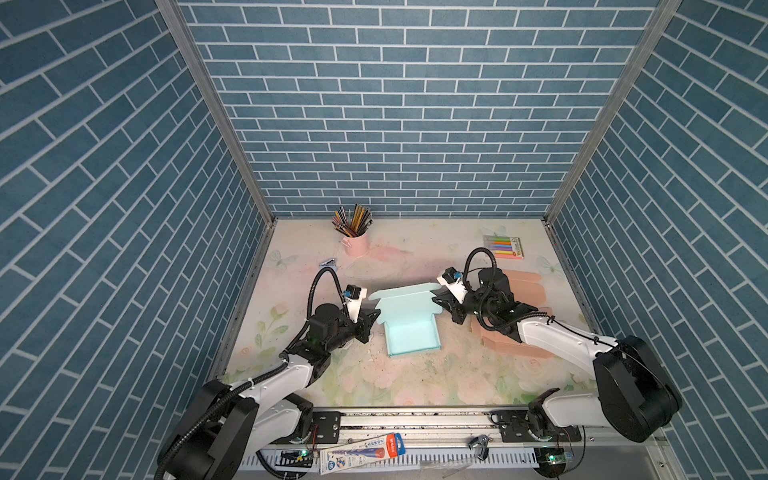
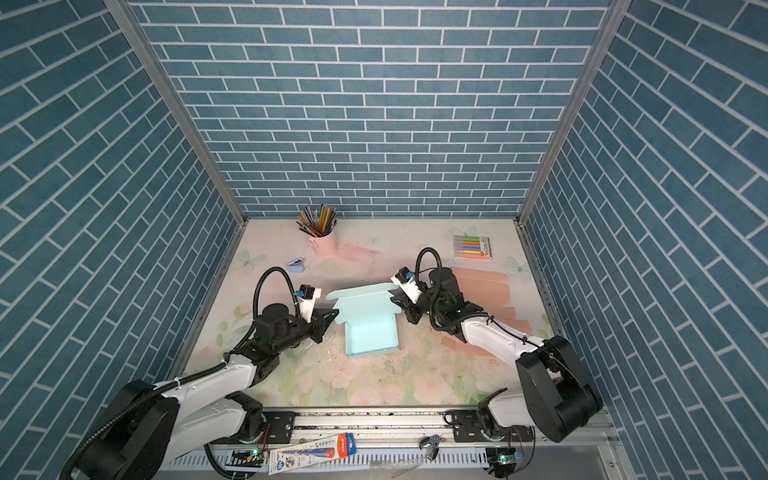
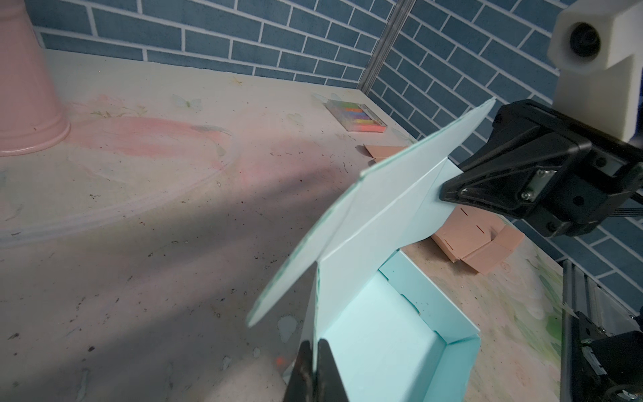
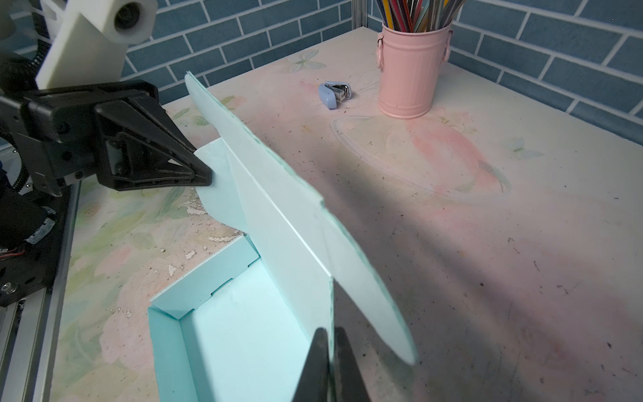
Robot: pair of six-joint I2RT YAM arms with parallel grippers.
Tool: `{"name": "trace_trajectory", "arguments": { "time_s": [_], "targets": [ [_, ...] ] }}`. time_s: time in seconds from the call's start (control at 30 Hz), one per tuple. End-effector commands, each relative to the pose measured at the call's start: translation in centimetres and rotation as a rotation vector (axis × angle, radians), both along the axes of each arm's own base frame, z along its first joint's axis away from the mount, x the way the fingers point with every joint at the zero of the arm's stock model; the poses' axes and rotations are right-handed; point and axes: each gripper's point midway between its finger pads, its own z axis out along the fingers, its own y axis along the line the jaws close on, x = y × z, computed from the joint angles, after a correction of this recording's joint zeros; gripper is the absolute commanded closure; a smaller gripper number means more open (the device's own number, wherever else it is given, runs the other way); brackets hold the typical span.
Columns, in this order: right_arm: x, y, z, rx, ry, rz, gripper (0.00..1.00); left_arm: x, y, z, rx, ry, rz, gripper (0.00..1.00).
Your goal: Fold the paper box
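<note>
The light teal paper box (image 1: 411, 338) (image 2: 371, 336) sits mid-table, its tray walls up and its lid (image 1: 405, 301) standing tilted at the far end. My left gripper (image 1: 376, 314) (image 2: 336, 312) is shut on the lid's left side flap; in the left wrist view its fingertips (image 3: 315, 344) pinch the flap's thin edge (image 3: 318, 313). My right gripper (image 1: 435, 300) (image 2: 392, 301) is shut on the right side flap, its tips (image 4: 330, 332) clamping that edge. Each wrist view also shows the opposite gripper (image 3: 445, 196) (image 4: 207, 179) pinching its own flap.
A pink bucket of pencils (image 1: 355, 243) stands at the back, a small blue stapler (image 1: 328, 262) left of it. A marker pack (image 1: 503, 246) lies back right. Flat pink cardboard blanks (image 1: 521, 284) lie under the right arm. A pen package (image 1: 361, 453) rests on the front rail.
</note>
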Motion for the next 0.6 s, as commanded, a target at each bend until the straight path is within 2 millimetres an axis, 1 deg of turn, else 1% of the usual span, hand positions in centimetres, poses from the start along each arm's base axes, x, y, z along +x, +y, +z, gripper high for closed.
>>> {"name": "trace_trajectory", "arguments": {
  "time_s": [0.0,0.13,0.37,0.57],
  "targets": [
    [0.14,-0.11,0.16,-0.011,-0.004,-0.015,0.91,0.30,0.07,0.26,0.009,-0.024,0.004,0.94],
    [0.21,-0.12,0.19,-0.012,-0.006,-0.020,0.91,0.22,0.02,0.18,0.013,-0.023,0.001,0.95],
    [0.22,-0.11,-0.02,-0.020,0.000,-0.020,0.99,0.20,0.08,0.21,0.018,-0.024,0.006,0.95],
    [-0.03,0.19,0.28,-0.016,-0.004,-0.012,1.00,0.29,0.03,0.32,0.019,-0.027,0.008,0.95]
  ]
}}
